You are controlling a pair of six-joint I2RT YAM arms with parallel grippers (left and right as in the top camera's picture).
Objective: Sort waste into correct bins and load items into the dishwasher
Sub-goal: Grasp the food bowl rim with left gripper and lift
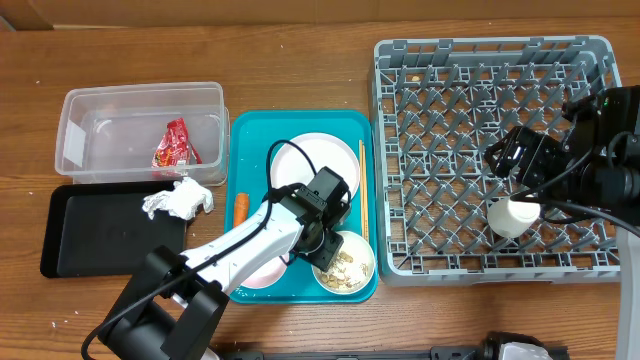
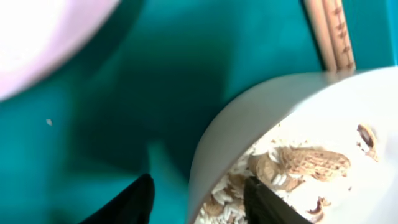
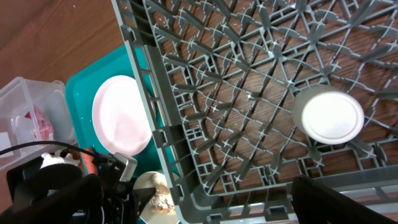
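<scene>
My left gripper [image 1: 325, 245] [image 2: 199, 196] is open and straddles the rim of a small white bowl [image 1: 345, 265] [image 2: 311, 112]. One finger is outside the bowl and one is inside. The bowl holds rice grains [image 2: 230, 199] and peanut bits [image 2: 314, 163]. It sits at the front right of the teal tray [image 1: 300, 120]. My right gripper [image 1: 515, 165] [image 3: 233, 202] is open and empty above the grey dish rack [image 1: 480, 50] [image 3: 249, 81]. It is much higher than a white cup [image 1: 512, 215] [image 3: 328, 117] that stands in the rack. The red wrapper [image 1: 176, 143] lies in the clear tub [image 1: 140, 92]. The white napkin [image 1: 178, 198] rests on the black tray's [image 1: 100, 235] far right corner.
The teal tray also holds a white plate [image 1: 318, 158] [image 3: 121, 115], a pink plate [image 1: 262, 270] [image 2: 37, 37] partly under my left arm, an orange carrot [image 1: 241, 207] at its left edge, and wooden chopsticks [image 1: 364, 200] [image 2: 333, 34] along its right side.
</scene>
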